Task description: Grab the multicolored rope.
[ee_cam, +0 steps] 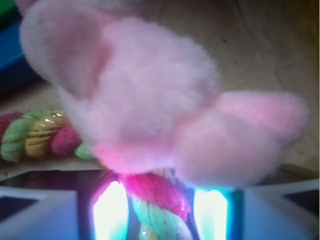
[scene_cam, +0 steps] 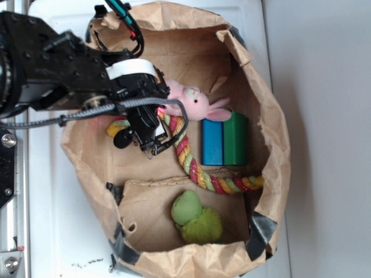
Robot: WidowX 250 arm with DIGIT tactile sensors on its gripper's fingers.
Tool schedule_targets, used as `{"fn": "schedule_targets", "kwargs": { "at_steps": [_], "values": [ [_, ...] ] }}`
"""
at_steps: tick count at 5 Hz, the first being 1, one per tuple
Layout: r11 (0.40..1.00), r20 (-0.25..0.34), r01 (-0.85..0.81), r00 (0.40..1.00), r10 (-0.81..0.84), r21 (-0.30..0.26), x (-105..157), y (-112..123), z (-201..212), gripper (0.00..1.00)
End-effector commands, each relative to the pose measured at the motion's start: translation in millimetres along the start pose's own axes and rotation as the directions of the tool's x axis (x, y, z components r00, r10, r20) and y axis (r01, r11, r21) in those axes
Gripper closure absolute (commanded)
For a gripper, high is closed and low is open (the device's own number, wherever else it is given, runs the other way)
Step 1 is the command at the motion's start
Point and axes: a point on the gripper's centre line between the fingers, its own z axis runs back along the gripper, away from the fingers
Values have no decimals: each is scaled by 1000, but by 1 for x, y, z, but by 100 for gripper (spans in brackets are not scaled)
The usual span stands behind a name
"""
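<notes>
The multicolored rope [scene_cam: 197,171], twisted in red, yellow and pale green, curves across the floor of a brown paper bag [scene_cam: 277,139]. One end lies left of the pink plush bunny [scene_cam: 188,101]. My gripper [scene_cam: 155,134] is at that end, just left of the bunny. In the wrist view a red and green stretch of the rope [ee_cam: 160,202] fills the gap between my two fingers, and my gripper [ee_cam: 160,212] is shut on it. The bunny [ee_cam: 150,90] fills most of that view and hides the rope just beyond my fingertips. More of the rope [ee_cam: 35,135] shows at the left.
A blue and green block [scene_cam: 224,139] stands right of the bunny, against the rope's bend. A green plush toy [scene_cam: 196,219] lies in the lower part of the bag. The bag's crumpled walls close in on every side. It rests on a white surface [scene_cam: 40,231].
</notes>
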Motion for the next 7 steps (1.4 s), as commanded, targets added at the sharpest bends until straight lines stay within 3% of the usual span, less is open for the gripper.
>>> {"fn": "schedule_targets", "kwargs": {
  "at_steps": [1, 3, 5, 7],
  "values": [
    [1000, 33, -10, 999, 10, -14, 6, -2, 12, 100],
    [999, 45, -26, 999, 27, -20, 15, -3, 18, 100],
    [993, 46, -50, 997, 55, -107, 45, -20, 61, 100],
    [990, 54, -19, 998, 26, -142, 57, -30, 88, 100]
  ]
}}
